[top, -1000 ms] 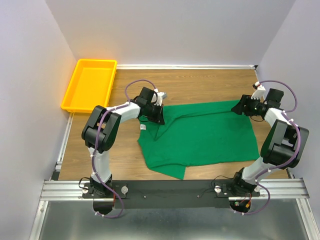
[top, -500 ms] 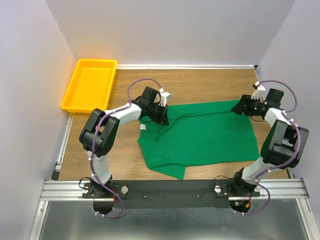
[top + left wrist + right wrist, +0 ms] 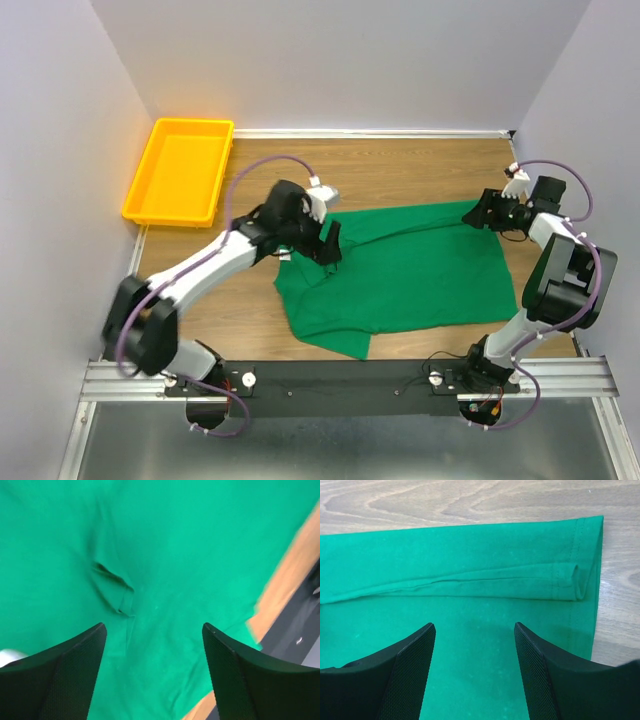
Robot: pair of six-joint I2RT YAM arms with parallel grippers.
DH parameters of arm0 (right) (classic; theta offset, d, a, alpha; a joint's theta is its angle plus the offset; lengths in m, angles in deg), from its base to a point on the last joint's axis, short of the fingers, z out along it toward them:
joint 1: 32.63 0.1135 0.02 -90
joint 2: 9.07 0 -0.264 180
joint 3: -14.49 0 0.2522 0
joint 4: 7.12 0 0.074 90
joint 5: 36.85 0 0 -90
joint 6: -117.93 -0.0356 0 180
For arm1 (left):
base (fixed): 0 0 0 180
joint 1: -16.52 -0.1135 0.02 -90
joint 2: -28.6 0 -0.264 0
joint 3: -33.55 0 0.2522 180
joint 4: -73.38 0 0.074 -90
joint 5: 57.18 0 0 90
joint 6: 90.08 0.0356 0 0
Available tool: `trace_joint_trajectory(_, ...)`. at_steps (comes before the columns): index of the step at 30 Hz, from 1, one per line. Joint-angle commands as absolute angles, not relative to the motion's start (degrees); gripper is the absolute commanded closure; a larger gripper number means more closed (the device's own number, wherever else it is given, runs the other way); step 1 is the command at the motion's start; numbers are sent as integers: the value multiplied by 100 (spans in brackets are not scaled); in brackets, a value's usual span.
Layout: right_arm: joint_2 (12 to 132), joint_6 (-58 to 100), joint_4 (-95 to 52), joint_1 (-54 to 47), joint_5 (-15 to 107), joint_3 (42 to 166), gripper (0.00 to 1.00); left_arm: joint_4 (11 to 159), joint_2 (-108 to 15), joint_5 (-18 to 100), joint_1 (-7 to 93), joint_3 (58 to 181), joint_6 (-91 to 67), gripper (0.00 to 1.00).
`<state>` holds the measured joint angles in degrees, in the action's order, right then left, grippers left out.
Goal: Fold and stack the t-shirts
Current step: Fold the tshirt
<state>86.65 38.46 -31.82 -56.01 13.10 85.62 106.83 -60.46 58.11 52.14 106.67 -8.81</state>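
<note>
**Desk:** Where is the shirt?

**Photographer:** The green t-shirt [image 3: 410, 275] lies spread on the wooden table [image 3: 400, 165], from the middle toward the right. It is rumpled on the left side. A long fold runs along its far edge. A small white label [image 3: 285, 255] shows at its left edge.

**Desk:** And the left arm?

**Photographer:** The left gripper [image 3: 328, 243] hangs over the far left part of the shirt, just beside the label. From the left wrist, its two black fingers [image 3: 60, 675] stand wide apart with nothing between them but the cloth lying below. A small pucker [image 3: 117, 587] sits in the fabric ahead of them. The jaws grip nothing.

**Desk:** The right one?

**Photographer:** The right gripper [image 3: 480, 213] is at the shirt's far right corner. The right wrist view shows its fingers [image 3: 560, 680] spread over flat green cloth, with the doubled-over hem [image 3: 575, 580] just ahead and bare wood beyond. These jaws are also spread, and no cloth is pinched between them.

**Desk:** Anything else in shot?

**Photographer:** A yellow tray [image 3: 140, 185] sits at the far left corner of the table, well apart from the shirt.
</note>
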Motion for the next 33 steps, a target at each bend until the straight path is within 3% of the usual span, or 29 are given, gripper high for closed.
trace_joint_trajectory(1,8901,3778,-3318,-5636,1185,8749,28,9822,-4849,4848,5046,10541,-1272,12)
trace_joint_trajectory(8,8884,3795,-3468,-5636,1061,8775,28,9717,-5471,5161,4861,10409,-1800,14)
trace_joint_trajectory(12,8849,3481,-3485,-5627,1288,8819,28,9558,-5999,5356,4904,10496,-2116,31)
trace_joint_trajectory(26,8884,2872,-3503,-5636,1615,9004,28,9356,-7388,5575,5265,11208,-1994,32)
trace_joint_trajectory(29,8875,2864,-3512,-5636,1615,8986,28,9444,-7476,5549,5291,11235,-1950,39)
trace_joint_trajectory(31,8893,2855,-3512,-5636,1606,8995,28,9453,-7503,5575,5300,11244,-1924,49)
trace_joint_trajectory(33,8902,2837,-3512,-5636,1571,9012,28,9444,-7511,5672,5309,11261,-1897,78)
